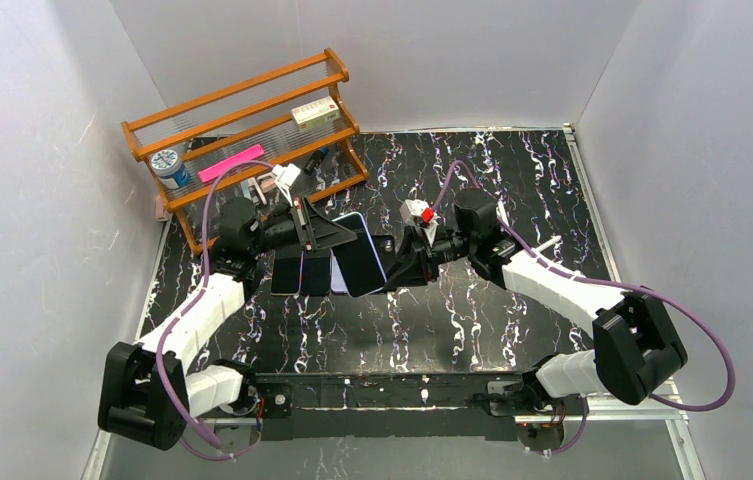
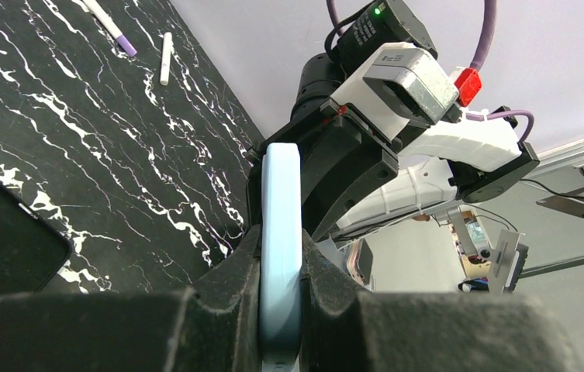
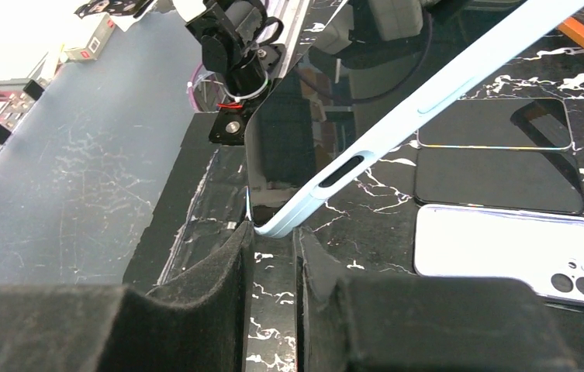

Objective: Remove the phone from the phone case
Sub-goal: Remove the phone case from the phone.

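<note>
The phone in its light blue case (image 1: 360, 255) is held tilted above the black marble table, screen up. My left gripper (image 1: 317, 235) is shut on its left edge; in the left wrist view the case edge (image 2: 281, 201) stands pinched between my left gripper's (image 2: 281, 271) jaws. My right gripper (image 1: 399, 262) is at the case's right side. In the right wrist view the case (image 3: 428, 93) runs up to the right, and its lower corner sits between the tips of my right gripper (image 3: 273, 232), whose jaws stand a case's width apart.
Two dark phones (image 3: 494, 124) (image 3: 498, 180) and a pale lilac case (image 3: 509, 252) lie flat under the held phone. A wooden rack (image 1: 242, 120) with small items stands at the back left. Two pens (image 2: 165, 58) lie on the table (image 1: 512, 310).
</note>
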